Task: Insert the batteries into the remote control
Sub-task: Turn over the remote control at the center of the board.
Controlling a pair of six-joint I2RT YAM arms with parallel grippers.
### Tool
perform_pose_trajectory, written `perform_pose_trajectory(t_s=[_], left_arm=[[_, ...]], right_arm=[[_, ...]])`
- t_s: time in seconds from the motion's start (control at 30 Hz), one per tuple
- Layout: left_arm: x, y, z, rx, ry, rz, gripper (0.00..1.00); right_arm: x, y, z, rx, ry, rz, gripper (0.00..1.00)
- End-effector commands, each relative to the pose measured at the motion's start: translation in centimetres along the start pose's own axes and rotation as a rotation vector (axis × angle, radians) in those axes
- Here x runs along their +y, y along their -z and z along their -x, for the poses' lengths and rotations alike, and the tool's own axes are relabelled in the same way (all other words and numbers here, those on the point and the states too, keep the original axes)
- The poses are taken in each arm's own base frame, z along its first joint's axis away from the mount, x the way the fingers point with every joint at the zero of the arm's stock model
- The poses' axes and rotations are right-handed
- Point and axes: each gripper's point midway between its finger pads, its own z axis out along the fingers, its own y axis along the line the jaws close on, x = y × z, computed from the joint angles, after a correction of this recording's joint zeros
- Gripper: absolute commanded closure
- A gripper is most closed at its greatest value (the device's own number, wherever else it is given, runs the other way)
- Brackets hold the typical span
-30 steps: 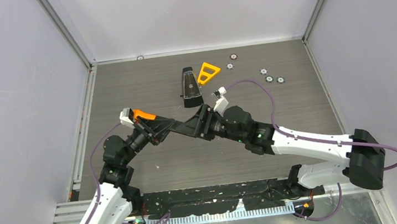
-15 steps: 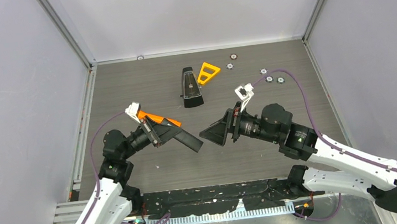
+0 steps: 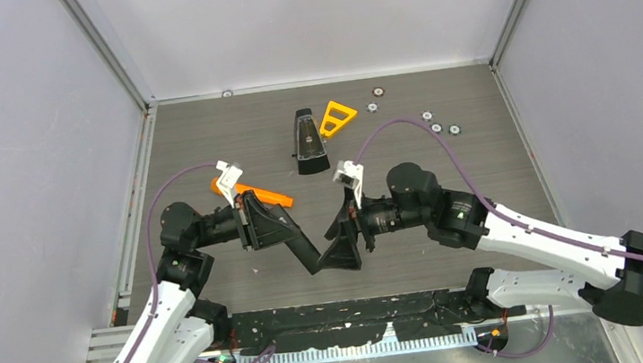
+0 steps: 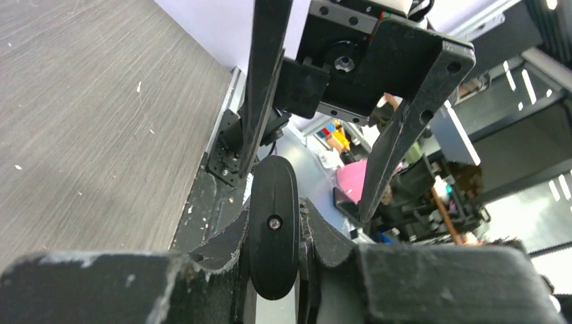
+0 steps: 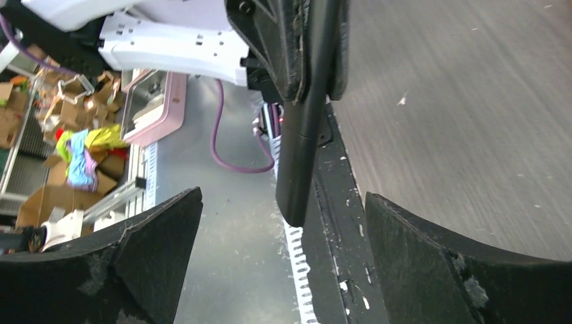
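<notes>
Black remote control [image 5: 305, 121] clamped in left tool [image 4: 275, 233]; right tool [image 5: 282, 199] spread wide, grasping nothing, facing remote's free end.

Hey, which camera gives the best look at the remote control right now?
Right wrist view: the remote control shows along its length, clamped in the left gripper, its tip between the jaws of the open right gripper. Left wrist sees it foreshortened, nearly end-on; from the top it blends into the black grippers.
</notes>
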Motion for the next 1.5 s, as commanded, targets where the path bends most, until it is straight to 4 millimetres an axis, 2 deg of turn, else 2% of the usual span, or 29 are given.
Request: perform_pose_trajectory(t_s=[0.0,0.07,0.17,0.57,0.77,0.8,0.87,0.93,1.0,1.07,1.13,1.2,1.3,1.33,1.37,1.4,1.43,1.47], left_arm=[[-2.7,0.1,0.5,0.024,-0.189,-0.083,1.00],[-3.0,0.1,0.4,0.029,-0.198,-0.092,1.00],[-3.0,0.2,0.3,0.031,-0.198,-0.092,1.00],[-2.8,0.1,0.2,0.036,-0.191,-0.092,1.00],[-2.6,0.1,0.3,0.031,-0.181,-0.086,0.99],[-2.5,0.0,0.4,0.028,-0.179,-0.082,0.95],[-2.2,0.0,0.5,0.023,-0.169,-0.070,0.82],[-1.7,-0.1,0.6,0.019,-0.154,-0.048,0.53],[-0.6,-0.2,0.7,0.006,-0.133,0.003,0.29],[1.1,-0.2,1.1,-0.024,-0.119,0.098,0.14],[2.9,0.1,1.7,-0.067,-0.102,0.208,0.06],[5.8,1.1,2.4,-0.136,-0.074,0.382,0.01],[9.4,3.2,2.8,-0.207,-0.029,0.610,0.00],[10.3,3.9,2.6,-0.220,-0.008,0.674,0.00],[11.3,4.8,2.3,-0.227,0.020,0.747,0.00],[12.0,5.5,2.0,-0.233,0.037,0.802,0.00],[12.6,6.2,1.8,-0.240,0.050,0.854,0.00],[13.1,7.0,1.6,-0.248,0.066,0.905,0.01]], right_arm=[[2.6,-1.5,0.9,0.002,0.084,0.105,0.06],[2.4,-2.3,0.6,0.017,0.085,0.097,0.10],[2.1,-3.0,0.6,0.016,0.090,0.081,0.21],[1.6,-4.6,1.7,-0.044,0.069,0.057,0.50],[1.3,-5.5,1.4,-0.023,0.048,0.054,0.65],[1.2,-5.6,1.3,-0.020,0.039,0.051,0.71],[0.9,-5.6,1.3,-0.023,0.021,0.031,0.81],[0.2,-5.5,1.6,-0.044,0.007,-0.015,0.90],[-0.3,-5.1,1.9,-0.061,-0.001,-0.053,0.94],[-1.0,-4.7,2.2,-0.080,-0.005,-0.099,0.95],[-1.8,-4.1,2.2,-0.092,-0.013,-0.155,0.95],[-2.9,-3.0,2.5,-0.121,-0.025,-0.226,0.95],[-5.5,-1.3,2.4,-0.142,-0.065,-0.368,0.95],[-7.7,0.1,2.3,-0.154,-0.082,-0.480,0.95],[-8.7,0.8,2.1,-0.156,-0.101,-0.540,0.95],[-11.6,3.0,1.2,-0.145,-0.127,-0.699,0.95],[-13.0,4.3,1.1,-0.158,-0.175,-0.794,0.95],[-15.9,7.3,-0.4,-0.136,-0.226,-0.982,0.95]])
